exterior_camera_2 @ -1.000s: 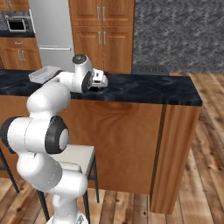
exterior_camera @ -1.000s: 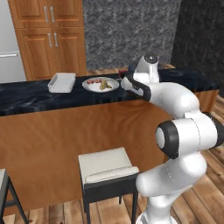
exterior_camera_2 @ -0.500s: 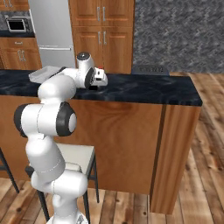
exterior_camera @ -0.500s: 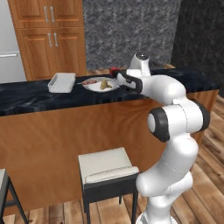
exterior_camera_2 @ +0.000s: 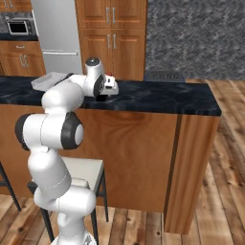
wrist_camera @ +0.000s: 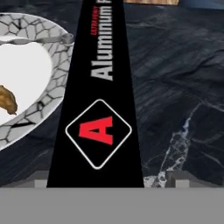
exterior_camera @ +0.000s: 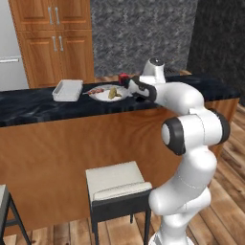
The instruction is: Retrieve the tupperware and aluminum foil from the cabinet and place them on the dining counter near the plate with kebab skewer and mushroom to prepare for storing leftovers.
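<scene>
Nearest to us in the left base view stands one stool (exterior_camera: 116, 184) with a pale seat, set against the wooden front of the dining counter (exterior_camera: 33, 104); a second seat is cut off at the lower left edge. Our arm reaches over the dark marble top, and the gripper (exterior_camera: 131, 87) sits low above it, partly hidden behind its own wrist in the right base view, so from the base cameras we cannot make out the jaws.

In the hand view the aluminum foil box (wrist_camera: 99, 105), black with a red letter in a white diamond, lies flat on the counter and runs straight away from us; its lettering is cut off at the top edge. Two grey finger tips (wrist_camera: 41, 177) show at either side of the box's near end, spread wider than the box, and we cannot tell whether they touch it. We read the claw as open, holding nothing.

Just beside the box lies one plate (exterior_camera: 104, 97) with a crackled grey rim, carrying brown food we cannot identify up close. Farther along rests one white tupperware (exterior_camera: 67, 90), near the plate but apart from it. Wooden cabinets (exterior_camera: 55, 43) stand behind.
</scene>
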{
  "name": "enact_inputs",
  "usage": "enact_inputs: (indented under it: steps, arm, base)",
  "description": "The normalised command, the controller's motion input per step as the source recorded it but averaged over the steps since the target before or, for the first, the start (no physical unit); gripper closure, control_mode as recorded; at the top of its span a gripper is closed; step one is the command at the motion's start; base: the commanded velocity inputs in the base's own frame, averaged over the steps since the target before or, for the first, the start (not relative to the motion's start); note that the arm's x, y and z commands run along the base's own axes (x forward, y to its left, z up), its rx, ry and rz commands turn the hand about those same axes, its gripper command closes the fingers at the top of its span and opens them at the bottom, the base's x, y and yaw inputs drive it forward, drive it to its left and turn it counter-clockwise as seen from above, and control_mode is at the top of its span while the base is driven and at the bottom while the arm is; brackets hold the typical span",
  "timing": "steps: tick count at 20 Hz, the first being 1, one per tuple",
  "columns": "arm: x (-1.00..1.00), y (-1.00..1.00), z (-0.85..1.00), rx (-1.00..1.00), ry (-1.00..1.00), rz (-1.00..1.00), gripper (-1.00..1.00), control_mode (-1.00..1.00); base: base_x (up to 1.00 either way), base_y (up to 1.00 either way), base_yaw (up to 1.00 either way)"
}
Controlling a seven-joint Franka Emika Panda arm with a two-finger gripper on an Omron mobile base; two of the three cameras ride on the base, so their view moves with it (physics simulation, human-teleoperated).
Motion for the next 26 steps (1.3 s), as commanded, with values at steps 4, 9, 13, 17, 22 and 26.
enact_inputs:
  steps: [4, 9, 13, 17, 22, 26]
  arm:
    - [0.00, -0.41, 0.69, 0.07, 0.00, -0.04, -1.00, -1.00]
    - [-0.22, -0.19, 0.71, 0.03, -0.09, -0.04, -1.00, -1.00]
    - [-0.87, -0.01, 0.54, 0.00, -0.12, -0.07, -1.00, -1.00]
    - [-0.89, -0.01, 0.50, 0.00, -0.14, -0.10, -1.00, -1.00]
    - [-0.81, -0.11, 0.27, 0.00, -0.16, -0.09, -1.00, -1.00]
    - [-0.60, -0.28, 0.02, 0.02, -0.18, -0.04, -1.00, -1.00]
  base:
    - [0.00, 0.00, 0.00]
    - [0.00, 0.00, 0.00]
    - [0.00, 0.00, 0.00]
    - [0.00, 0.00, 0.00]
    - [0.00, 0.00, 0.00]
    - [0.00, 0.00, 0.00]
